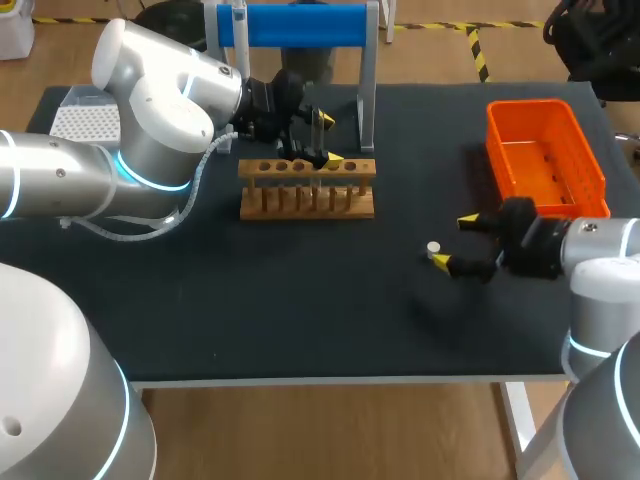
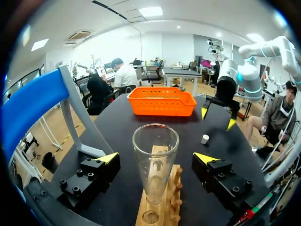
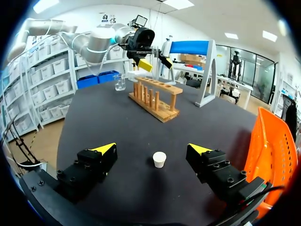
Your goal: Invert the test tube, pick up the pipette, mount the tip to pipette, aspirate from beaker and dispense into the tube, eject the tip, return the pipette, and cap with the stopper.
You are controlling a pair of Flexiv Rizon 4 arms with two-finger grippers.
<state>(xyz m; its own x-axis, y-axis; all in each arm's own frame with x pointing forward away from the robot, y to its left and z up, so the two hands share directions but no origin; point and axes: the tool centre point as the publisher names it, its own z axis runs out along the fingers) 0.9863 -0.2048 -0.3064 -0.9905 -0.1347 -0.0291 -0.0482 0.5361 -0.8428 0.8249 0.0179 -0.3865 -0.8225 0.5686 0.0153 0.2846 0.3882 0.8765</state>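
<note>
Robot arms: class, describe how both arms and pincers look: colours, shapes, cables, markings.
The left arm and right arm are rounded, glossy white-grey tubes with glowing cyan joint rings. A thin grey cable loops beside the left one. The left pincer and right pincer are black bolted blocks with yellow wedge tips.

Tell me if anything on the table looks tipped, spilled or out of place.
Nothing stands out. The test tube stands upright, mouth up, in the wooden rack, between the open fingers of the left gripper. The stopper sits alone on the table between the open fingers of the right gripper. No spill shows.
</note>
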